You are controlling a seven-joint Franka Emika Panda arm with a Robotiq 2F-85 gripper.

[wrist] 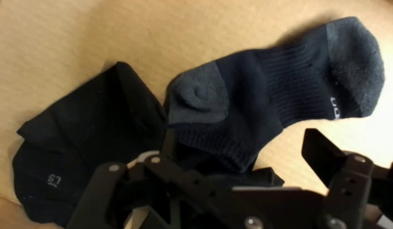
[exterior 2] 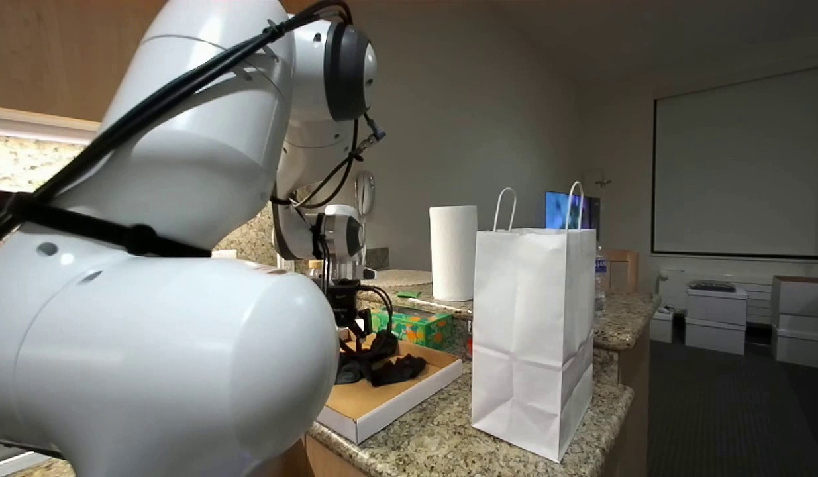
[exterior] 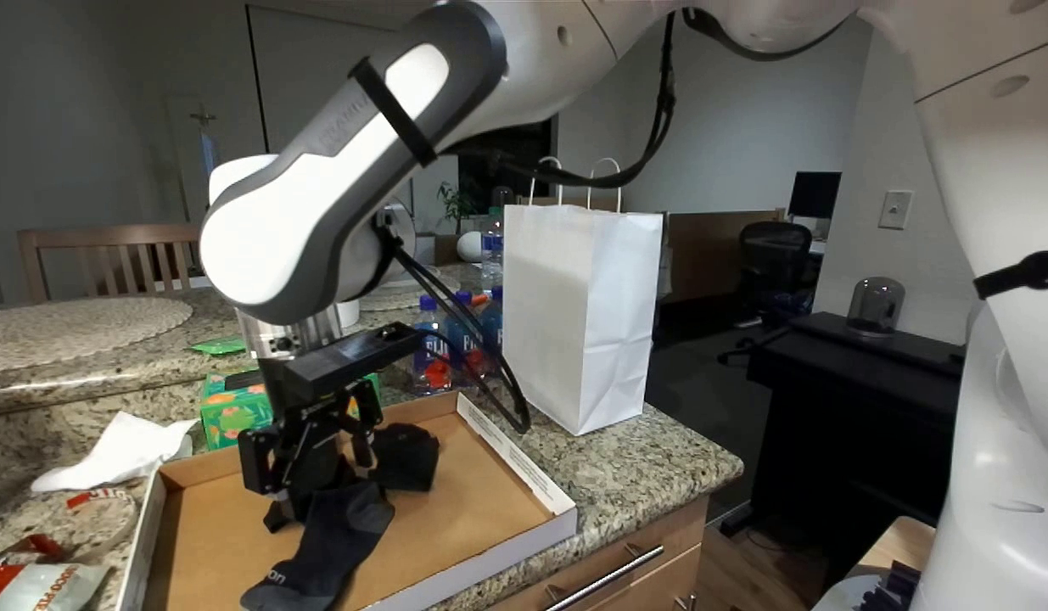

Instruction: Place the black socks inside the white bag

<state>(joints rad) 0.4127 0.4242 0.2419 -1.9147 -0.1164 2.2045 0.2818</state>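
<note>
Gripper (wrist: 240, 140) spread wide over black socks (wrist: 247, 92), likely at the grasping step; next, pinch one, lift toward white bag (exterior: 579, 318) near edge of countertop (exterior: 668, 458).

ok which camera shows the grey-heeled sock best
The wrist view: the grey-heeled sock shows heel, toe and ribbing from above. In an exterior view, it lies aslant, its lettering visible; in an exterior view, it can't be picked out among the black socks.

Near one tall white paper shopping bag (exterior: 566, 314): three blue-capped clear plastic bottles (exterior: 428, 350), one shallow cardboard tray (exterior: 477, 479), at least two soft black fabric socks (wrist: 253, 86).
</note>
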